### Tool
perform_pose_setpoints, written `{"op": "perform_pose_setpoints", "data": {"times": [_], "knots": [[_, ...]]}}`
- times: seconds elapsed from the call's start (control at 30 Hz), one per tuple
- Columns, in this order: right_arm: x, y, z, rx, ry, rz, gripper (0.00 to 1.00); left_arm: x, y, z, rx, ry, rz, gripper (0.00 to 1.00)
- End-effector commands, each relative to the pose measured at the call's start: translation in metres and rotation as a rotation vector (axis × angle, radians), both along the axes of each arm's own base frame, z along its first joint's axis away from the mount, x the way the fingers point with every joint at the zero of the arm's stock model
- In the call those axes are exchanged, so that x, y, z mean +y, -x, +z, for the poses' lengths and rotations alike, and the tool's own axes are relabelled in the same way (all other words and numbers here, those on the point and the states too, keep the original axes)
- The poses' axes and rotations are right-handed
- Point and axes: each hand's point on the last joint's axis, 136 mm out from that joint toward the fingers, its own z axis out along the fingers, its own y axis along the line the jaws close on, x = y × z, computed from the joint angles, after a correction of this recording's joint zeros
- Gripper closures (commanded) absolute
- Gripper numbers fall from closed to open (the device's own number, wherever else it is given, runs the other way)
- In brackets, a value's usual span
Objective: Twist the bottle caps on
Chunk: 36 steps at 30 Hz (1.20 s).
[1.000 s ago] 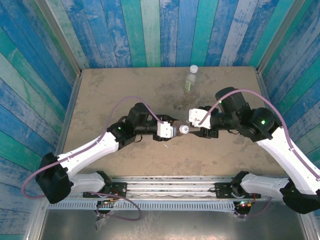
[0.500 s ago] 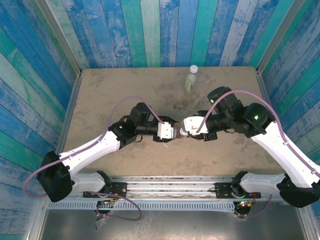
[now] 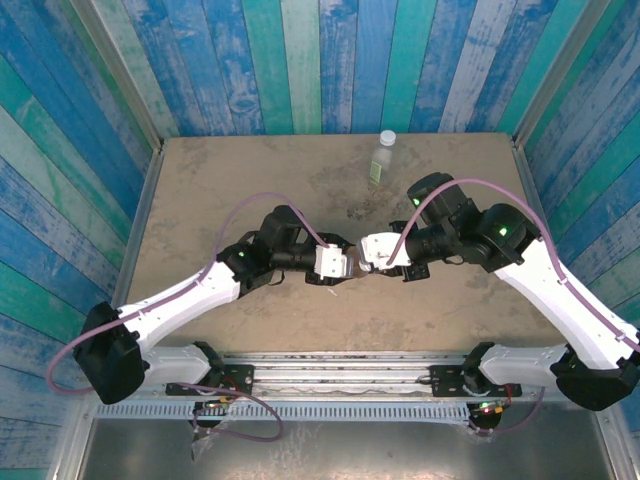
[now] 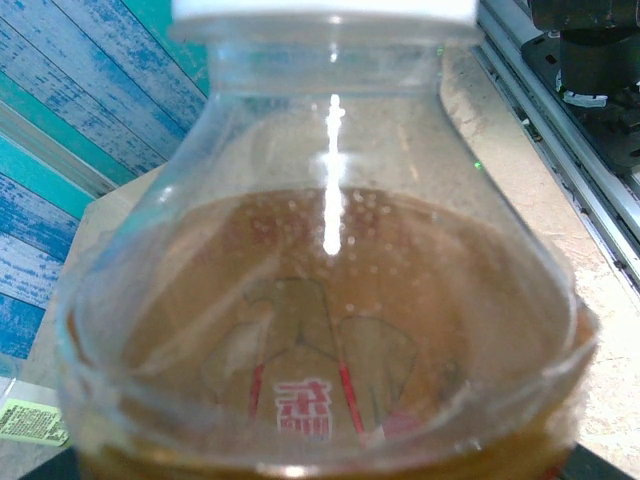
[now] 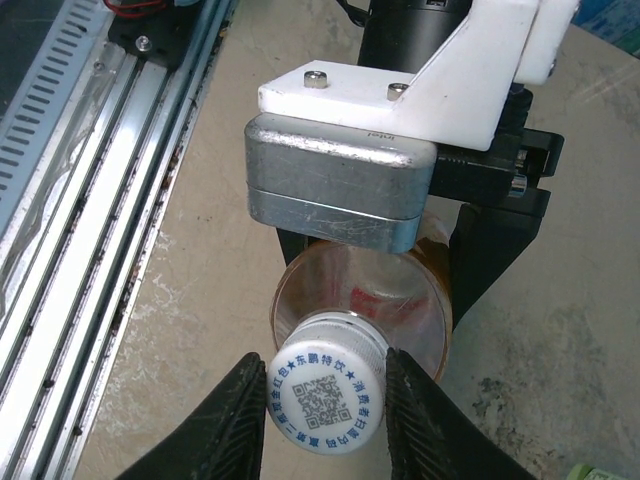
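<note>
Cap (image 5: 327,385), white with a square printed code and a ring of blue characters on its top, sits on the neck of the amber bottle (image 5: 362,300). It lies squarely between the right fingers (image 5: 232,432). The two black fingers are at its rim, one on each side, but they are not yet clamped on the cap. The cap's top faces the right wrist camera, and the bottle's shoulder widens out behind it. How far the cap is threaded down cannot be told.

The left fingers (image 5: 488,250), also black, stand on either side of the amber bottle's body and are clamped on it. They hold it just below the grey metal block (image 5: 340,190) on the left wrist. In the left wrist view the bottle is very close. Brown liquid with small bubbles fills the lower part, a red printed character shows through the plastic, and the cap's lower edge is at the top of the view. A green slip (image 4: 28,420) lies on the surface at the lower left of that view.

From above, the left arm (image 3: 200,290) and right arm (image 3: 540,270) meet near the middle of the tabletop (image 3: 220,190), fingers tip to tip. The amber bottle is mostly hidden between them, its neck toward the right arm. It is held clear of the tabletop.

The pale bottle (image 3: 380,162) stands upright near the far edge, well apart from both sets of fingers, with the far cap (image 3: 387,137) on top.
</note>
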Motion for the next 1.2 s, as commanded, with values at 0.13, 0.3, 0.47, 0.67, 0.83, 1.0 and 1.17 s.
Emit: {"op": "perform_pose_setpoints", "data": {"times": [0.13, 0.3, 0.47, 0.67, 0.83, 1.0, 1.17], "knots": [[0.002, 0.002, -0.004, 0.005, 0.006, 0.01, 0.6, -0.007, -0.004, 0.01, 0.012, 0.03, -0.007, 0.43], [0.001, 0.002, -0.006, 0.008, 0.012, 0.007, 0.63, -0.007, -0.005, 0.012, 0.017, 0.033, 0.001, 0.43], [0.0, 0.0, -0.009, 0.007, 0.022, 0.002, 0.6, -0.008, -0.005, 0.014, 0.017, 0.04, 0.002, 0.44], [0.001, -0.002, -0.007, 0.008, 0.013, -0.019, 0.63, -0.008, -0.005, 0.014, 0.023, 0.039, 0.003, 0.44], [0.001, -0.008, -0.003, 0.0, 0.006, -0.066, 0.8, -0.008, -0.007, 0.015, 0.017, 0.042, 0.012, 0.44], [0.0, -0.019, 0.008, 0.036, -0.063, -0.22, 0.89, -0.007, -0.022, 0.024, -0.025, 0.082, 0.096, 0.44], [0.002, -0.042, 0.016, 0.249, -0.252, -0.603, 0.99, 0.0, -0.05, 0.025, -0.076, 0.081, 0.248, 0.46]]}}
